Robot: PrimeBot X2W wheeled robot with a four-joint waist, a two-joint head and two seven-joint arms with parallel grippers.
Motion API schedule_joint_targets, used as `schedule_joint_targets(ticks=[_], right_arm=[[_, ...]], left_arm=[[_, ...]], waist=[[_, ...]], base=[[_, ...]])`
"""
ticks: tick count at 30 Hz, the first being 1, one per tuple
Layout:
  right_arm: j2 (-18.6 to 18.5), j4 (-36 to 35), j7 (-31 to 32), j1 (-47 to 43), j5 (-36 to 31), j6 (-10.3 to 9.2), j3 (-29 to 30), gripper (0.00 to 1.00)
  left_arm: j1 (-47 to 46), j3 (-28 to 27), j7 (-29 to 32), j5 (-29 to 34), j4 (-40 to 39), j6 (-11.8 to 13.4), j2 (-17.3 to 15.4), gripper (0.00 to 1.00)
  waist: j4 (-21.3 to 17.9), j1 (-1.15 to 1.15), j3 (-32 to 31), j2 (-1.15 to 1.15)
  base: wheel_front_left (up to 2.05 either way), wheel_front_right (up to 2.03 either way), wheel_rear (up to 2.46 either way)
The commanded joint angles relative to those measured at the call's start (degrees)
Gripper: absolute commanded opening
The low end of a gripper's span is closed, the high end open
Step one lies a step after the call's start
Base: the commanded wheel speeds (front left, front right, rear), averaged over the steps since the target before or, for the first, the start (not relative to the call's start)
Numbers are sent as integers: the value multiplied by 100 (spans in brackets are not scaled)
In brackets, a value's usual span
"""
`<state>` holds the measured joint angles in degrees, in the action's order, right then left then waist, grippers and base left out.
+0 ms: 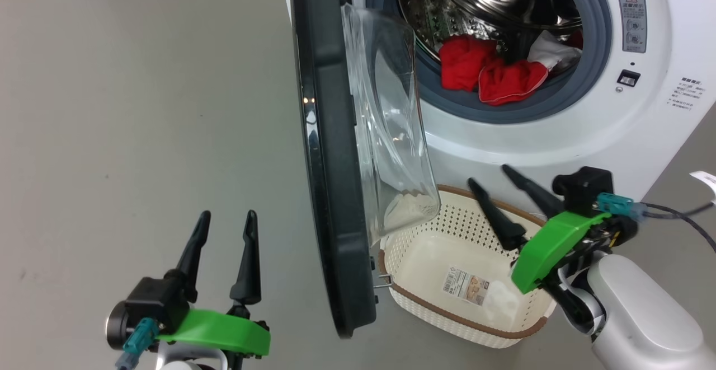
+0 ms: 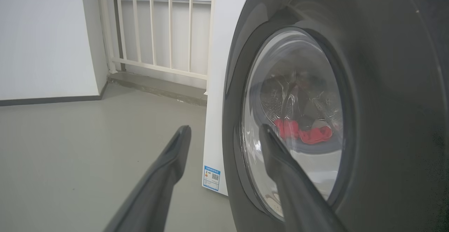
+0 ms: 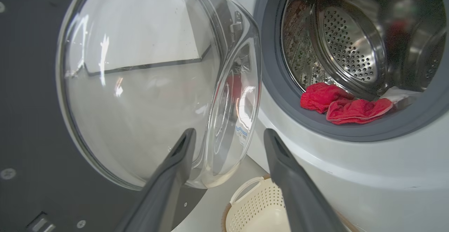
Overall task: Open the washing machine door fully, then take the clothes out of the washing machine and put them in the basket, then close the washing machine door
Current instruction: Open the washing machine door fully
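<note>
Now, with the left gripper (image 1: 229, 214) and the right gripper (image 1: 488, 174) spread wide and empty, pinch the clothes (image 1: 492, 73), likely soft, light and floppy, by a thick bunched fold, low at the front of the washing machine (image 1: 643, 135), past the open washing machine door (image 1: 330, 191).

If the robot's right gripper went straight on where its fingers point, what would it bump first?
Most likely the bulging glass of the washing machine door, dead ahead of the right gripper. Depth is unclear, so it might slip past it.
</note>
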<state>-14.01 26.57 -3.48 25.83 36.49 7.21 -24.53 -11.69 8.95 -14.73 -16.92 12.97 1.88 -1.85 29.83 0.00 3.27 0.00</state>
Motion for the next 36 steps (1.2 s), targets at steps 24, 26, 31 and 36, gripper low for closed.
schedule_joint_targets(ticks=[24,26,31,36], right_arm=[[1047,-704,-1151,-966,-2227,28,1920,100],[1057,-796,-1151,-1058,-2273,28,1970,100],[1078,-938,-1151,-1184,-2293,28,1969,100],[1094,-964,-1152,-1245,-2294,28,1967,100]], left_arm=[[-20,-196,-27,199,-396,19,-103,100],[-19,-198,-27,200,-399,28,-103,100],[-21,-210,-27,211,-402,27,-103,100],[-18,-205,-27,201,-373,24,-103,100]], waist=[[14,0,-35,0],[12,0,-35,0],[-11,0,-31,0],[-23,0,-51,0]], base=[[0,0,0],[0,0,0],[0,0,0],[0,0,0]])
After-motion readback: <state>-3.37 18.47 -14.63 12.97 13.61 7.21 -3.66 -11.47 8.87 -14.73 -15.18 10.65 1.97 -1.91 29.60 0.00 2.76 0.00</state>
